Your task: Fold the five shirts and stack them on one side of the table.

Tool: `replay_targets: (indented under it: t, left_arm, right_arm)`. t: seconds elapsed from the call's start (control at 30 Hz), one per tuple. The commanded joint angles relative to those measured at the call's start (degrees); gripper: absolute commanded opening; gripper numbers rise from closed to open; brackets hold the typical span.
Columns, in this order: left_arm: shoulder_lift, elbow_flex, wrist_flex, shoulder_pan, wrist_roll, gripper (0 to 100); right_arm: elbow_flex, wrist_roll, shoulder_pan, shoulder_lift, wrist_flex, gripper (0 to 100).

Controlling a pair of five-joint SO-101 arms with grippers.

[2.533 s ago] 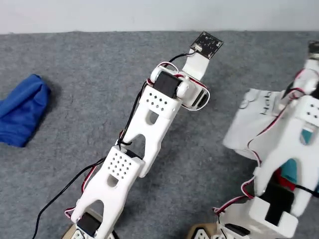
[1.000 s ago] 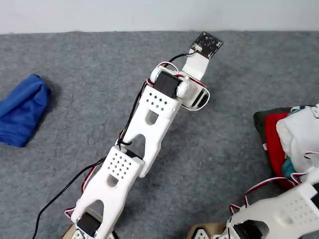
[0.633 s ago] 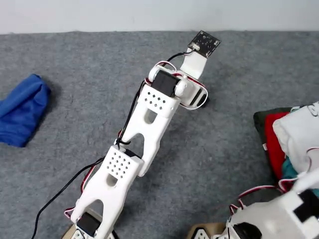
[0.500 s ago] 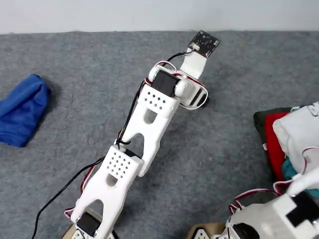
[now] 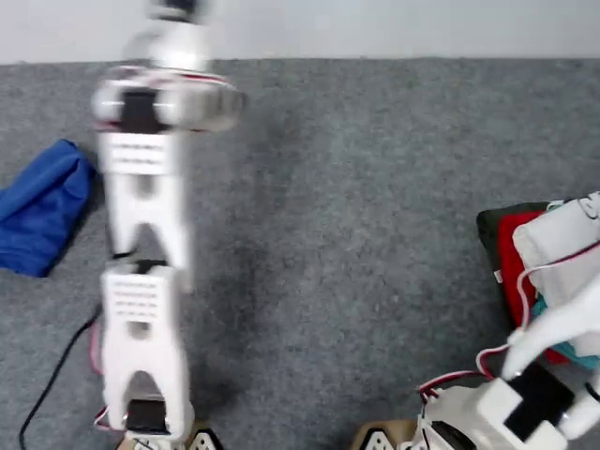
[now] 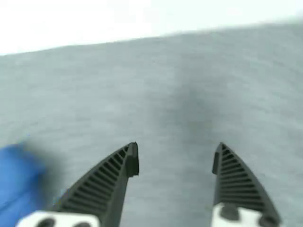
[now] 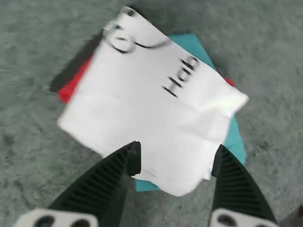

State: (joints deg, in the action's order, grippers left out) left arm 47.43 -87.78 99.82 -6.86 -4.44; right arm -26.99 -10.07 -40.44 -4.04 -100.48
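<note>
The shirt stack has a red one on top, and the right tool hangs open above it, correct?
No: the top shirt is white, per the right wrist view; the right tool does hang open above it.

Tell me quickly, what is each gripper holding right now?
Left gripper: open, holding nothing; the blue shirt lies off to one side.
Right gripper: open, holding nothing, above the white shirt.

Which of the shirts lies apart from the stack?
The blue shirt, bunched up alone on the left arm's side; the white shirt, red shirt, teal shirt and dark shirt are piled together on the opposite side.
</note>
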Motion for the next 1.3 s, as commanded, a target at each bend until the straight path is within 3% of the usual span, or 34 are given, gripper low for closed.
replay_targets:
  t: [0.0, 0.17, 0.43, 0.7, 0.8, 0.93, 1.13, 1.27]
  left_arm:
    - [-4.4, 0.7, 0.9, -13.0, 0.1, 26]
    - [-4.4, 12.3, 0.8, -22.7, 0.0, 26]
    - [-4.3, 28.0, 0.1, -29.5, 0.4, 26]
    - [-0.8, 37.3, -10.0, -34.5, 0.2, 25]
    - [3.4, 38.6, -10.8, -34.1, 0.6, 18]
    - [7.6, 35.5, -10.6, -32.3, 0.6, 0]
    - [8.2, 24.5, 1.1, -24.9, 6.7, 1]
    - [5.6, 17.9, 0.8, -16.6, 9.1, 1]
  right_arm:
    - [-0.3, -0.1, 4.1, -2.9, -2.3, 24.8]
    - [-0.3, -0.1, 6.1, -2.9, -2.3, 24.8]
    - [-0.2, -0.1, 6.1, -2.9, -2.3, 24.8]
    - [2.5, -0.1, 6.3, -3.0, -2.3, 24.8]
    - [7.0, -0.1, 8.1, -3.5, -2.3, 24.8]
    - [8.4, -0.1, 11.6, -3.5, -2.3, 24.8]
    - [8.4, -0.1, 14.8, -3.6, -2.3, 24.8]
    - [8.4, -0.1, 15.1, -3.6, -2.3, 24.8]
